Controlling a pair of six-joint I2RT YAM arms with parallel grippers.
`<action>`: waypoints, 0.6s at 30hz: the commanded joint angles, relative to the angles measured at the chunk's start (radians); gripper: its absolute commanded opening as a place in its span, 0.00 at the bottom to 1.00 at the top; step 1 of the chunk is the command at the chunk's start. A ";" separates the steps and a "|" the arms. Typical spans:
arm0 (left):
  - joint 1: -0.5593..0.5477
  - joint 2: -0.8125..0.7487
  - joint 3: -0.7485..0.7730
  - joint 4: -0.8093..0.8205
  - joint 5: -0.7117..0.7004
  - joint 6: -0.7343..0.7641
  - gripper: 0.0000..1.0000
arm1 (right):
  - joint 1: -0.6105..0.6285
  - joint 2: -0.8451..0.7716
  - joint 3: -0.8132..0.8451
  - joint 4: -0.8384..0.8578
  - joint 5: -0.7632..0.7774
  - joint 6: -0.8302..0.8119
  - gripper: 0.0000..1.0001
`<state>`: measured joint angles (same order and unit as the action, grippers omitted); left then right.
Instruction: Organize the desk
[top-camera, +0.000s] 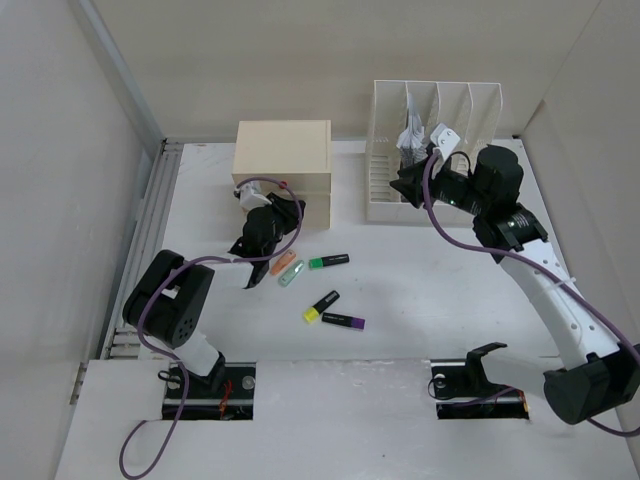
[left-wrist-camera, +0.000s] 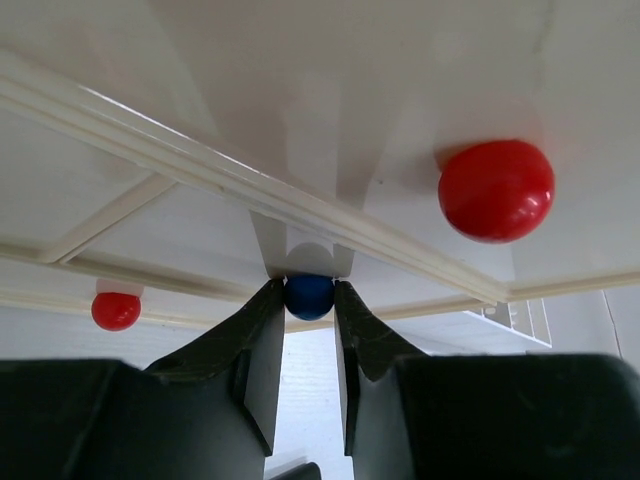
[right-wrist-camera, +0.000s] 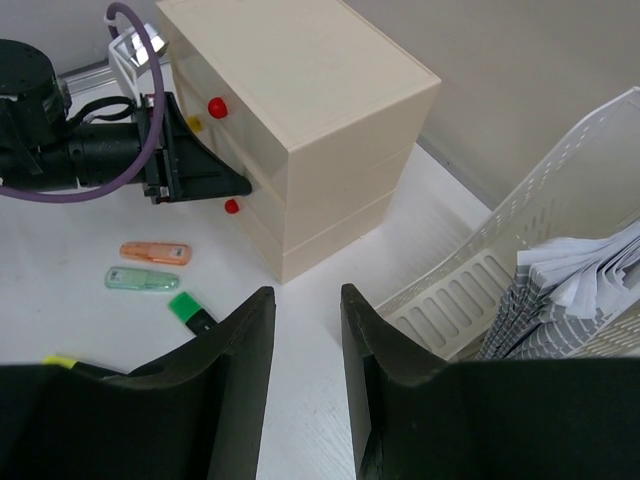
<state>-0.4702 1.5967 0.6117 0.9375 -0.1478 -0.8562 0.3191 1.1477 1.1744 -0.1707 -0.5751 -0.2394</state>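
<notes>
The white desk (top-camera: 420, 290) carries a cream drawer box (top-camera: 283, 155) and a white file rack (top-camera: 430, 120). My left gripper (top-camera: 287, 208) is pressed against the front of the box. In the left wrist view it (left-wrist-camera: 309, 300) is shut on a small blue knob (left-wrist-camera: 309, 296) of a drawer, with red knobs (left-wrist-camera: 496, 190) beside it. My right gripper (top-camera: 400, 188) hovers in front of the rack. In the right wrist view it (right-wrist-camera: 305, 295) is open and empty above bare desk between the box (right-wrist-camera: 300, 100) and the rack (right-wrist-camera: 560, 200).
Several markers lie in front of the box: orange (top-camera: 283, 264), mint (top-camera: 291, 273), green (top-camera: 328, 261), yellow (top-camera: 321, 306) and purple (top-camera: 343, 321). Papers (top-camera: 412, 135) stand in the rack. A grey rail (top-camera: 150, 230) runs along the left edge. Walls enclose the desk.
</notes>
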 joint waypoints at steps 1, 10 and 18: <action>-0.008 -0.004 0.008 0.060 -0.013 -0.010 0.06 | -0.005 -0.026 -0.009 0.056 0.003 0.009 0.38; -0.039 -0.061 -0.133 0.127 -0.032 -0.041 0.05 | -0.005 -0.026 -0.009 0.065 -0.006 0.009 0.38; -0.091 -0.156 -0.265 0.176 -0.062 -0.081 0.05 | -0.005 -0.026 -0.009 0.065 -0.016 0.009 0.38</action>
<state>-0.5335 1.4910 0.3885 1.1099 -0.2043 -0.9215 0.3191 1.1450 1.1633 -0.1638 -0.5758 -0.2394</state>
